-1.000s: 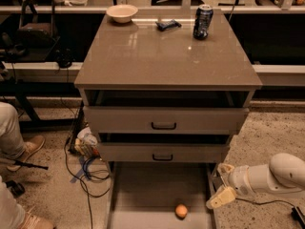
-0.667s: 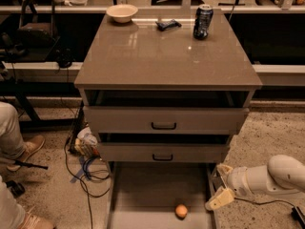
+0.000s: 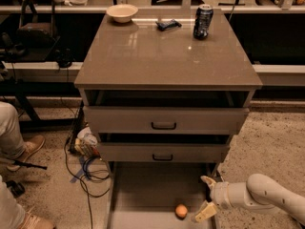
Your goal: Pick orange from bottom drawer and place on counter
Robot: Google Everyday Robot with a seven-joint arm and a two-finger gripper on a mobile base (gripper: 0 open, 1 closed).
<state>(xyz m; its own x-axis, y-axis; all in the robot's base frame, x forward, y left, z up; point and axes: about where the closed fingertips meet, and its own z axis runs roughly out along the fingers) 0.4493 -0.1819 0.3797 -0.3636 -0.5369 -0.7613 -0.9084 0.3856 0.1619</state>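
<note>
The robot's hand (image 3: 206, 197) hangs low at the right rail of the bottom drawer (image 3: 147, 187), below the worktop's front right corner, its two fingers spread apart and holding nothing. One finger (image 3: 208, 180) points up toward the cabinet; the other (image 3: 204, 213) angles down toward the drawer floor. The white arm (image 3: 267, 197) reaches in from the right.

The orange (image 3: 181, 211) lies on the drawer floor just left of the lower finger, close to it but apart, near the drawer's front end and right of its middle. The drawer is pulled well out past the two upper drawers (image 3: 163, 120), each with a black handle and each slightly open.

On the worktop (image 3: 162, 61), a cream bowl (image 3: 122, 12) sits at the back left corner, a dark can (image 3: 203, 21) stands upright near the back right corner, and a small dark object (image 3: 168, 25) lies between them along the back edge.

Left of the cabinet, cables (image 3: 88, 168) trail across the speckled floor, and a person's leg (image 3: 10, 132) and shoe enter from the edge.
</note>
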